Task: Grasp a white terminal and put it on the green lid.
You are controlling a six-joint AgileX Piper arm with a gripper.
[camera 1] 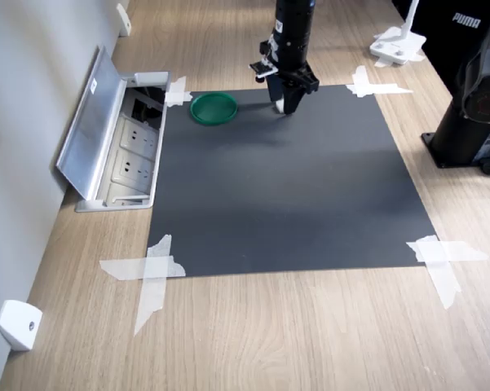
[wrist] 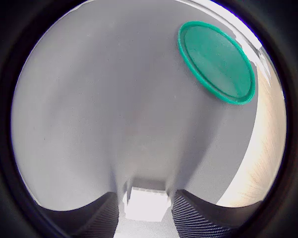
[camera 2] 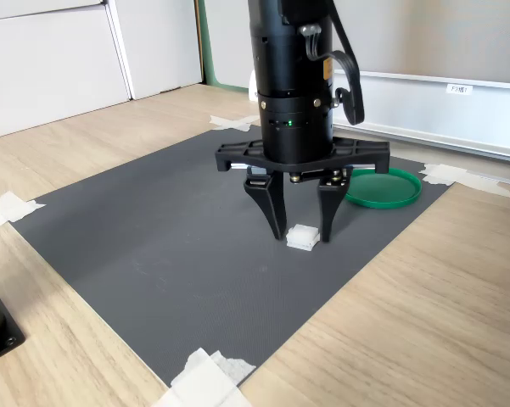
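Note:
The white terminal [camera 2: 303,237] is a tiny block resting on the dark grey mat [camera 2: 170,237]. My gripper [camera 2: 304,236] stands upright over it, open, with one finger on each side and narrow gaps showing. In the wrist view the terminal [wrist: 146,203] sits between the two ribbed fingers [wrist: 101,218], still on the mat. The green lid [camera 2: 382,187] lies flat on the mat a short way behind the gripper toward the second exterior view's right. In the first exterior view the lid [camera 1: 213,107] is left of the gripper [camera 1: 285,108], and the fingers mostly hide the terminal.
An open socket box with a raised metal flap [camera 1: 106,138] borders the mat [camera 1: 285,187] on the first exterior view's left. White tape strips [camera 1: 151,273] hold the mat's corners. A white wedge piece [camera 1: 18,324], a white stand [camera 1: 398,45] and a black base [camera 1: 473,122] sit off the mat.

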